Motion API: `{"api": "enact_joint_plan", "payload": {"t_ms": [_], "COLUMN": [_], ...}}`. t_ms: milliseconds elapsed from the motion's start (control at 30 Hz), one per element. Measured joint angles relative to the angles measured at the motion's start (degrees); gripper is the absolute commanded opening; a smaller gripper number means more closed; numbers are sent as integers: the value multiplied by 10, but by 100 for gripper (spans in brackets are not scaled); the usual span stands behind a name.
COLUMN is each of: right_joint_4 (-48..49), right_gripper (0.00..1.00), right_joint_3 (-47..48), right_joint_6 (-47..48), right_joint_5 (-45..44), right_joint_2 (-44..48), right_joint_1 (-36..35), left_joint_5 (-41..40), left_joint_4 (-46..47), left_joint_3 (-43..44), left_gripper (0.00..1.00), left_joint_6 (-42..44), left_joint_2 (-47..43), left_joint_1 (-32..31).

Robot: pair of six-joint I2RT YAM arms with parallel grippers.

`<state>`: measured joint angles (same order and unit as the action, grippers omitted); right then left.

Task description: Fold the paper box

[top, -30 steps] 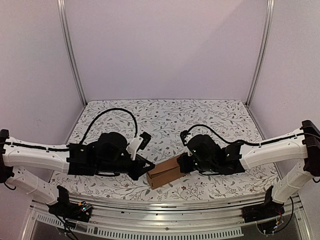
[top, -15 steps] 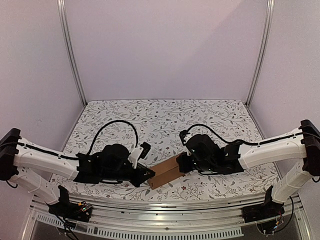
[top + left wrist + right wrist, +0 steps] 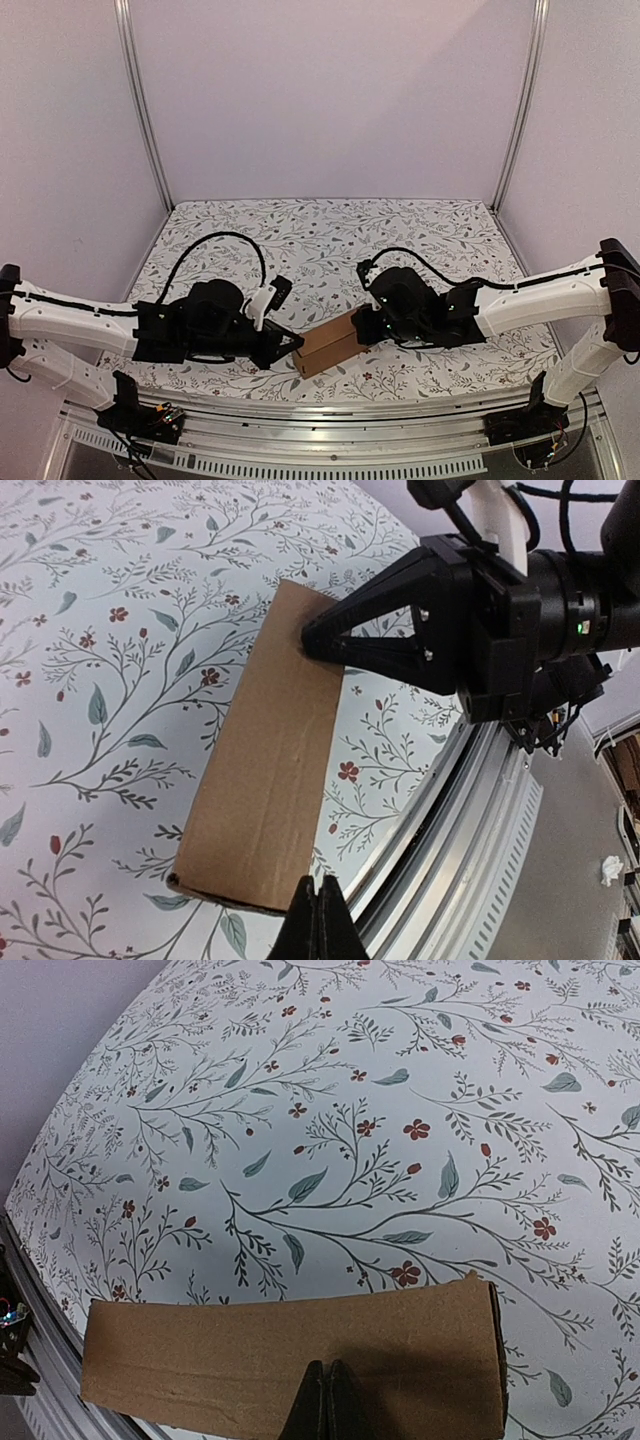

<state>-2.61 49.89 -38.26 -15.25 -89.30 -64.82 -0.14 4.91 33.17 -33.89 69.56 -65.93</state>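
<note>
The paper box is a small oblong brown carton lying on the floral table near the front edge. It also shows in the left wrist view and in the right wrist view. My left gripper is shut and empty. Its tips are at the carton's near left end, by the corner. My right gripper is shut and empty. Its tips rest on the carton's top face near the right end. The right gripper also shows in the left wrist view, against the carton's far end.
A metal rail runs along the table's front edge, just in front of the carton, and shows in the left wrist view. Pale walls and upright metal posts close in the back and sides. A floral cloth covers the table.
My left arm sank a little, its tips staying at the carton's left end. The right arm and the carton have hardly moved.
</note>
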Motion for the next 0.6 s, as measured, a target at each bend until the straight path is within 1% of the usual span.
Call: {"api": "enact_joint_plan", "payload": {"t_ms": [133, 233, 367, 500, 600], "right_joint_4": [0, -1, -2, -2, -2], "right_gripper": [0, 0, 0, 0, 0], "right_joint_3": [0, 0, 0, 1, 1], "right_joint_6": [0, 0, 0, 0, 0], "right_joint_5": [0, 0, -1, 0, 0], "right_joint_2": [-1, -1, -1, -1, -1], "right_joint_1": [0, 0, 1, 1, 1], "left_joint_5": [2, 4, 14, 16, 14], "left_joint_4": [21, 62, 100, 99, 77], "left_joint_3": [-9, -33, -37, -37, -33], "left_gripper": [0, 0, 0, 0, 0], "left_joint_6": [-6, -15, -22, -23, -17], "left_joint_2": [28, 53, 70, 68, 56], "left_joint_1": [0, 0, 0, 0, 0]}}
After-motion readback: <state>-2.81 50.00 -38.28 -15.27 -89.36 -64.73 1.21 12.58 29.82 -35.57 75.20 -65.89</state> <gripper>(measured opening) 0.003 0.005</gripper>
